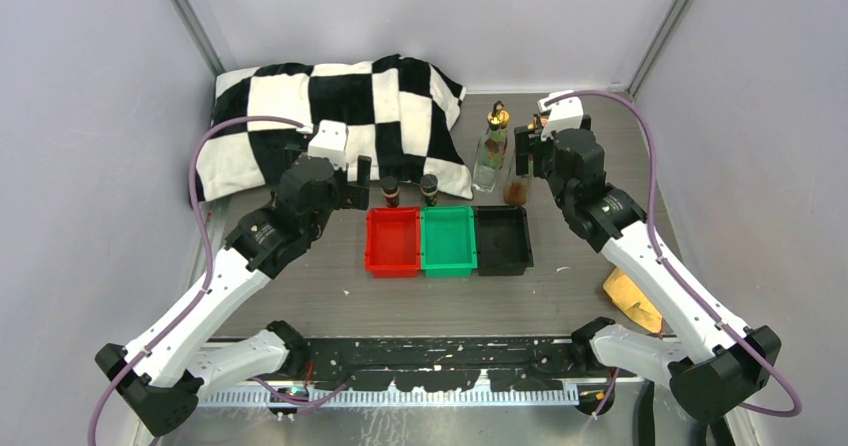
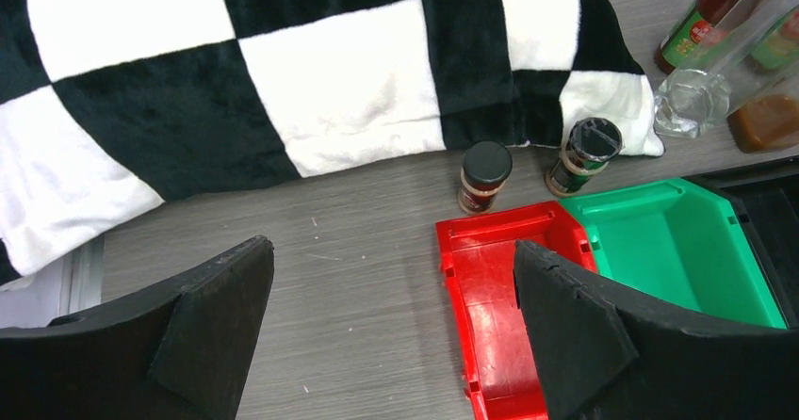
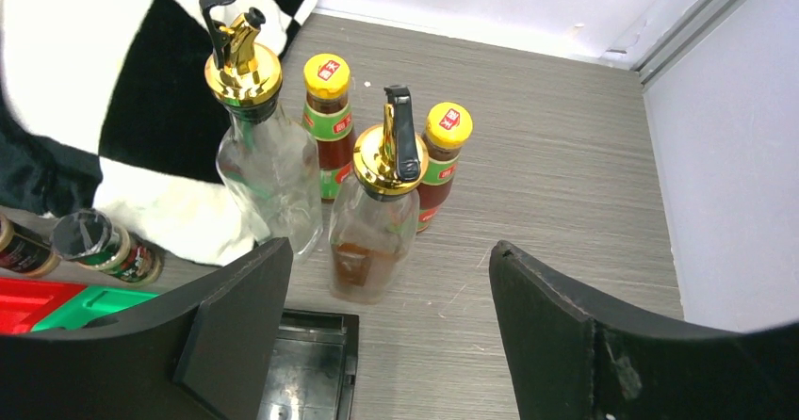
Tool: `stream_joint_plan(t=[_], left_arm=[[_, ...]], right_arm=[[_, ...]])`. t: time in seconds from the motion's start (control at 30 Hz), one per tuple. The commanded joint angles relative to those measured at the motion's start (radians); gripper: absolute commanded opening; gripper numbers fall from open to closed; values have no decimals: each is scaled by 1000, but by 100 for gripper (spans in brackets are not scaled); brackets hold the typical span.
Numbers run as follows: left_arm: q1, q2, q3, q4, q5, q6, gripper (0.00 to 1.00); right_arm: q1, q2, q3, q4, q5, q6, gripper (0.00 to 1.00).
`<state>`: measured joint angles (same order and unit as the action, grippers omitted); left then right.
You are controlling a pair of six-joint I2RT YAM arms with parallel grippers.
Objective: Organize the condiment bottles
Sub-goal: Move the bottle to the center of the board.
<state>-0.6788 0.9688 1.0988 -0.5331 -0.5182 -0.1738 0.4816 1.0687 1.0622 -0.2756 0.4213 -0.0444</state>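
Two short dark black-capped bottles (image 1: 390, 190) (image 1: 429, 188) stand just behind the red tray (image 1: 393, 241) and green tray (image 1: 448, 239); both also show in the left wrist view (image 2: 485, 175) (image 2: 584, 156). My left gripper (image 1: 364, 174) (image 2: 394, 244) is open and empty, above the table left of them. Two tall clear glass bottles with gold pourers (image 3: 264, 156) (image 3: 377, 213) stand behind the black tray (image 3: 306, 363); one holds a little brown liquid. Two reddish-brown bottles with yellow caps (image 3: 328, 119) (image 3: 441, 156) stand behind them. My right gripper (image 1: 528, 144) (image 3: 389, 250) is open and empty, above and in front of this group.
A black-and-white checkered pillow (image 1: 340, 116) lies at the back left, touching the short bottles' area. A yellow cloth (image 1: 632, 299) lies at the right near the right arm. Grey walls close in the table on three sides.
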Motion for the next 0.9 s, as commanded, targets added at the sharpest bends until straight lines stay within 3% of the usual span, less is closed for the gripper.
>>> stream_joint_plan(t=[0.0,0.4,0.87], left_arm=[[-4,-19,-10,69,8,20,99],[-3,-9,-21,82,12,23,99],[-4,-19,-31,81,20,23,99]], right_arm=[[3,16,40,92,31,-30,82],[4,84,146,49,43,-48,83],[2,146,119,110,63,-49,83]])
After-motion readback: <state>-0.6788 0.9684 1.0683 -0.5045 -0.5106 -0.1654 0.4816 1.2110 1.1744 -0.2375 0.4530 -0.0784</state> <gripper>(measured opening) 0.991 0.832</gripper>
